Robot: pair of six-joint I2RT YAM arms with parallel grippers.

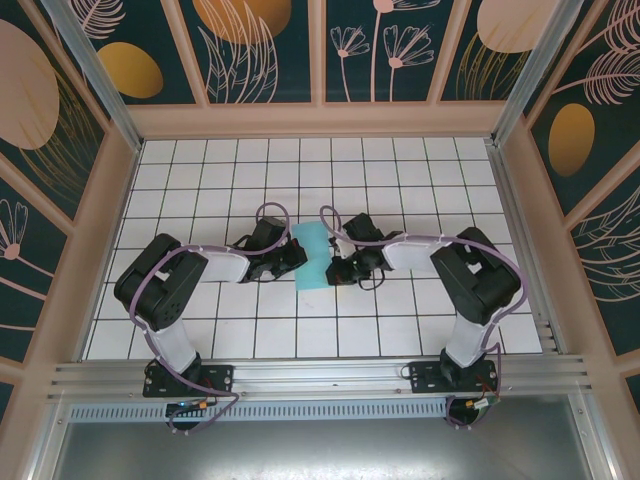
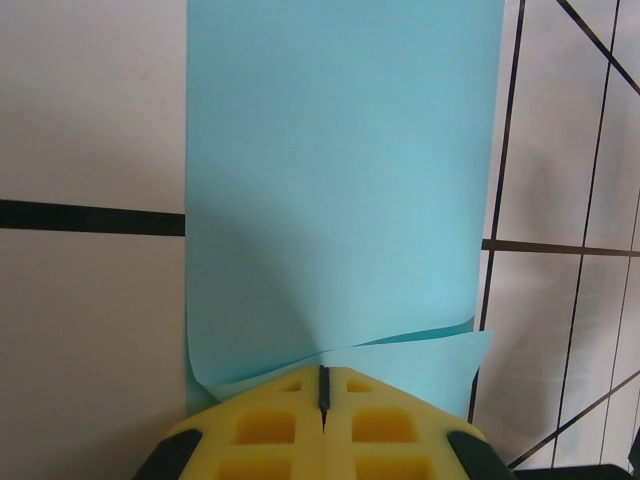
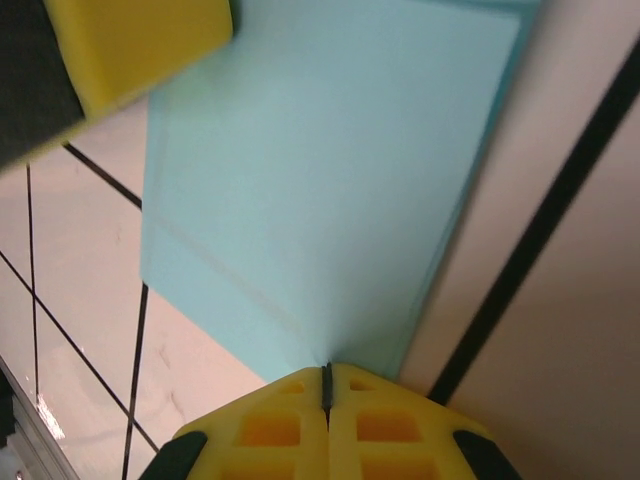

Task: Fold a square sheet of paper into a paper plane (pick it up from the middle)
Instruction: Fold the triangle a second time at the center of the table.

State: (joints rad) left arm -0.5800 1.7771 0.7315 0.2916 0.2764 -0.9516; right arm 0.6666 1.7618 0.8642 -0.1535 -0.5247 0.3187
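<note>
Pinching paper [image 2: 330, 180], left wrist view reveals curled edge [image 2: 400, 340]

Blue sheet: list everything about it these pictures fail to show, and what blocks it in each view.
Top external: the sheet is too small to count its layers; the left gripper and right gripper cover its side edges.
Left wrist: the sheet's far end is cut off by the frame's top edge; its near edge vanishes between the shut fingers.
Right wrist: fold lines are blurred; a yellow pad covers one far corner.
</note>
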